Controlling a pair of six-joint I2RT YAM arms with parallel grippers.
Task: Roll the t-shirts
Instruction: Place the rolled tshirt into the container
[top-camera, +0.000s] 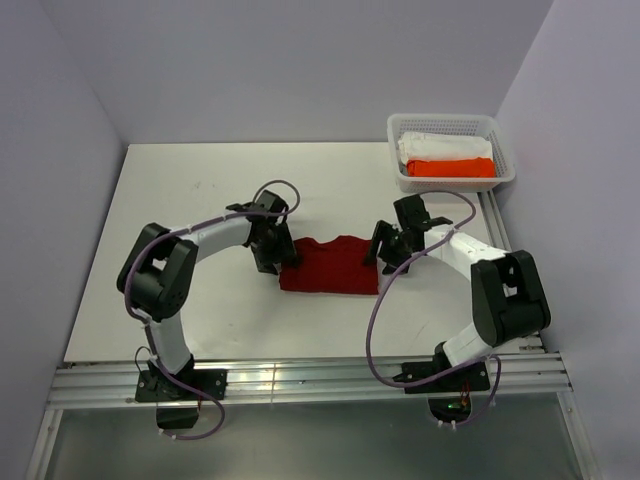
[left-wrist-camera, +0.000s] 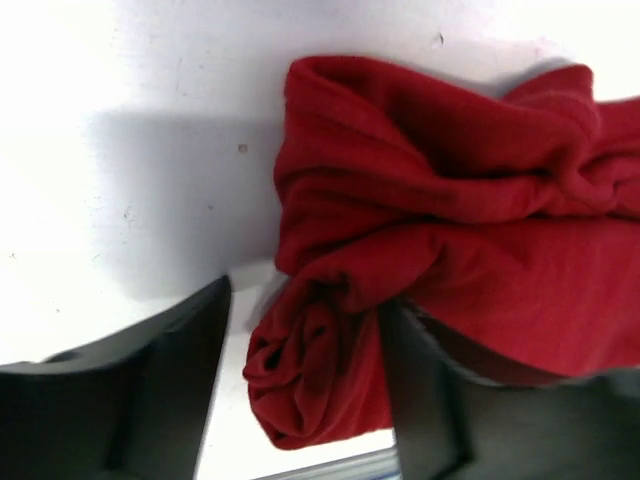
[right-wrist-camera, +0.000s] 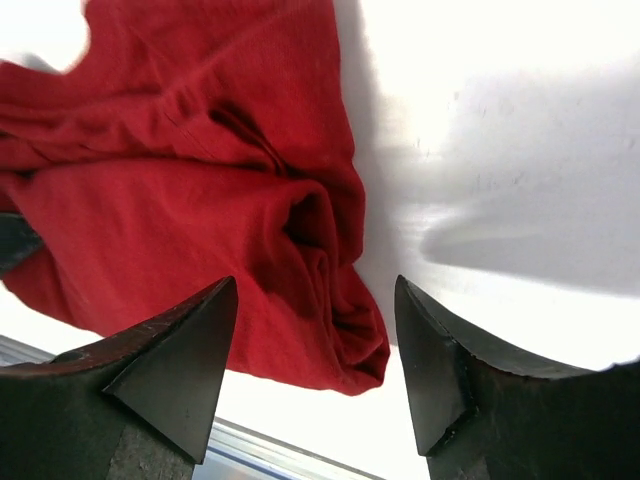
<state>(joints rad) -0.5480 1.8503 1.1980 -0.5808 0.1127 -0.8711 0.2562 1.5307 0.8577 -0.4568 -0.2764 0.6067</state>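
The shirt (top-camera: 330, 266), a soft crimson knit, lay on the worktop (top-camera: 200, 190) only partly wound into a lumpy, loose roll, with a basket (top-camera: 452, 150) well beyond its right end. The left gripper (left-wrist-camera: 305, 330) and right gripper (right-wrist-camera: 315, 290) straddled its two ends, jaws wide and apparently clear of the cloth, likely so both ends could roll evenly.

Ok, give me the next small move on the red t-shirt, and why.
Probably draw both clear of the roll's ends before rolling it onward: the left gripper and right gripper stand open astride the rolled edge of the red t-shirt, and loose cloth lies unrolled beyond it.
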